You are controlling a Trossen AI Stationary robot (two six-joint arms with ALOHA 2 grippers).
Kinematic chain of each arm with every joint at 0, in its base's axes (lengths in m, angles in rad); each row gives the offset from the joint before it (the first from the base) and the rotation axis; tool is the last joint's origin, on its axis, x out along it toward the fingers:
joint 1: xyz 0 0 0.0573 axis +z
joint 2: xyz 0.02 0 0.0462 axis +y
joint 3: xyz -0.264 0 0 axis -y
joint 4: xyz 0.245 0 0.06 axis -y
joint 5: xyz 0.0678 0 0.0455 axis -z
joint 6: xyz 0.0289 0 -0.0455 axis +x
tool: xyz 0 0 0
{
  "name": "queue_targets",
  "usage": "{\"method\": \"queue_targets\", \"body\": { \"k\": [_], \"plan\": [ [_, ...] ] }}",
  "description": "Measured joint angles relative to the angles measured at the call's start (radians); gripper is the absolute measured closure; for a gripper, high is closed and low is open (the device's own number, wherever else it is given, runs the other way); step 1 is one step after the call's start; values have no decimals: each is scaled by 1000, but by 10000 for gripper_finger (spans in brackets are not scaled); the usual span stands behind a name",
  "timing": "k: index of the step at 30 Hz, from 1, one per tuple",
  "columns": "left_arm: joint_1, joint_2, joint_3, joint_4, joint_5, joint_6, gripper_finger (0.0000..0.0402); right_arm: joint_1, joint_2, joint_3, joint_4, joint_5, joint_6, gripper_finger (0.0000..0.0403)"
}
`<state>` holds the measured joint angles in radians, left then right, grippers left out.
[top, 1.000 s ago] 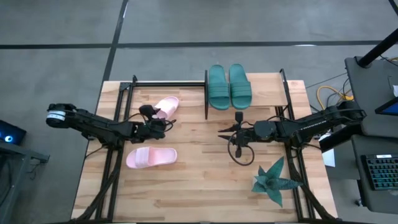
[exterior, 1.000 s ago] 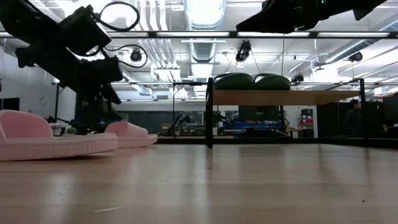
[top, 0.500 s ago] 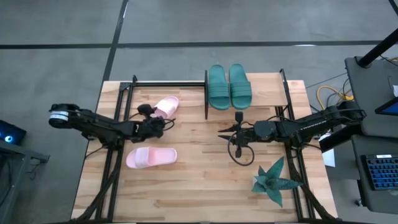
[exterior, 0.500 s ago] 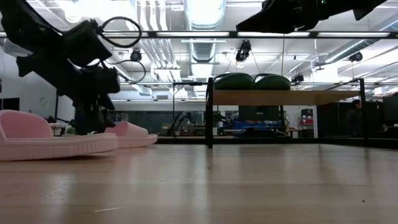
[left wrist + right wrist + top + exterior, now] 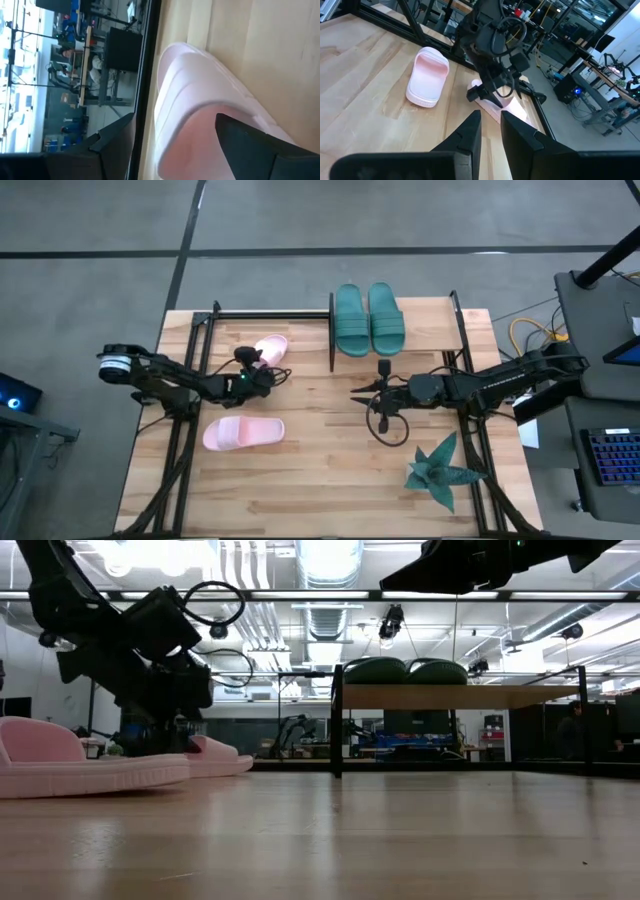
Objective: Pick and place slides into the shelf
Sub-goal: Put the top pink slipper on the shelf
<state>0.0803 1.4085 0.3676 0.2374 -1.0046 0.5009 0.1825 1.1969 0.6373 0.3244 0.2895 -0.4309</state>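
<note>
Now | left gripper (image 5: 262, 375) jaws wide astride pink slide (image 5: 268, 350); right gripper (image 5: 362, 397) jaws narrow, mid-table

The left gripper (image 5: 262, 372) reaches low over the table, fingers spread. The right gripper (image 5: 362, 396) hovers mid-table, fingers nearly together.

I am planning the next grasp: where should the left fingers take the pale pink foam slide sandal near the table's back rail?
Probably across the far pale pink foam slide sandal, from above: it lies flat, and the left gripper straddles it, fingers open on either side.
</note>
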Motion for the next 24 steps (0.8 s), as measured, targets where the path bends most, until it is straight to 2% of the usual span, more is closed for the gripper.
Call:
{"method": "queue_targets", "body": {
  "k": [13, 24],
  "plan": [
    [55, 53, 11, 42, -3, 38, 143, 0, 0, 0, -6, 0, 0, 339],
    [55, 33, 10, 52, -4, 67, 143, 0, 0, 0, -7, 0, 0, 339]
  ]
}}
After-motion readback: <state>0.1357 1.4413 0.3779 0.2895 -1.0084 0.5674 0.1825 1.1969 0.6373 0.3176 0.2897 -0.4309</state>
